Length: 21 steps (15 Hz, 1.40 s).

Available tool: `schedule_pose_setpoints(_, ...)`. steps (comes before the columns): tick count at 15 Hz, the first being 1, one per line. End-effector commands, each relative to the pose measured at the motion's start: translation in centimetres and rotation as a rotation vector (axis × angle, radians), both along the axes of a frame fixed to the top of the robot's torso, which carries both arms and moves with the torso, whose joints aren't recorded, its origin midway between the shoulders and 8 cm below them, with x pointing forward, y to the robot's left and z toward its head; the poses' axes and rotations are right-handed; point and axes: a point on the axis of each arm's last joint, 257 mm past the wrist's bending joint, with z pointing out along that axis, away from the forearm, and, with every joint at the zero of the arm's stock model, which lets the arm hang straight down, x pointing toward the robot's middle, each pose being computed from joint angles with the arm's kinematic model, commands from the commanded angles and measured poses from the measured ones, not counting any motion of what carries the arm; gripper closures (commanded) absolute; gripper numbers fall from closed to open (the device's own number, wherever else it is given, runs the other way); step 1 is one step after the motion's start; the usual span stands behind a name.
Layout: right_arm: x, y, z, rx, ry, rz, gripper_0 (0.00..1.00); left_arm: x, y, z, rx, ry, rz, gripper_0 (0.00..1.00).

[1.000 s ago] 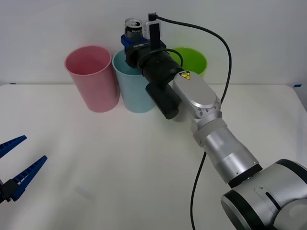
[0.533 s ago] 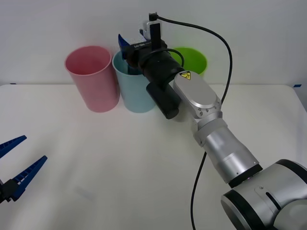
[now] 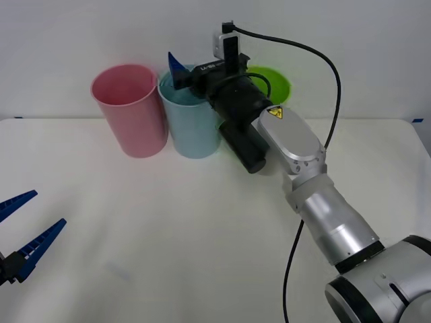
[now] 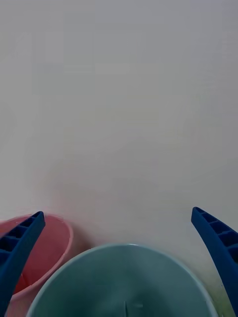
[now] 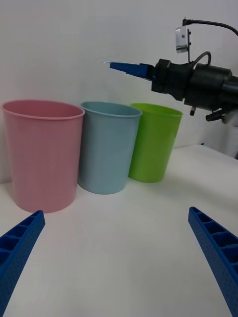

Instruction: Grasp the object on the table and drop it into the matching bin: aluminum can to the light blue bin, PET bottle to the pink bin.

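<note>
Hovering above the round rim of the tall light blue plastic bin (image 3: 190, 121), the right gripper (image 3: 180, 67) had its two blue ribbed fingers spread wide and nothing between them; from its own wrist camera the fingers (image 4: 19, 247) stood at the two corners with the bin's mouth (image 4: 124, 282) directly below. The small silver aluminum can could not be made out: the part of the bin's interior on view was dim, and no shiny top could be told apart there. Judging by the released fingers poised over the matching bin, the drop was probably done and the can lay inside, though that could not be confirmed.

The tall pink plastic bin (image 3: 129, 108) stood just beside the light blue one on the robot's left, and the lime green plastic bin (image 3: 269, 84) on its other side, partly behind the right arm's black wrist. All three stood upright in a row at the far edge of the wide white table (image 3: 168, 235), which showed no other object to be sorted.

The left gripper (image 3: 23, 235) hung in the air over the near left corner of the table, well apart from the bins, its fingers (image 5: 20, 242) open and idle.

The step in hand looked like the release over the bin. The next move would call for drawing the right arm up and back without the spread fingers or the black wrist knocking the light blue or green rim.
</note>
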Motion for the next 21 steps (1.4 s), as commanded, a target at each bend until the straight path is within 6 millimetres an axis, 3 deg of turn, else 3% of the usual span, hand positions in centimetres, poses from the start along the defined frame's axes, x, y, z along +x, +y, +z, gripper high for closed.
schedule_pose_setpoints(1, -2.6, -1.6, -0.6, -0.018, -0.034, 0.022, 0.00, 0.0, 0.0, 0.0, 0.000, 0.000, 0.000, 0.00)
schedule_pose_setpoints(11, -12.8, -11.0, -5.0, -0.125, -0.059, 0.082, 0.00, 0.0, 0.0, 0.0, 0.000, 0.000, 0.000, 0.00)
schedule_pose_setpoints(21, -21.8, -22.3, -11.7, -0.232, 0.077, 0.122, 0.00, 0.0, 0.0, 0.0, 0.000, 0.000, 0.000, 0.00)
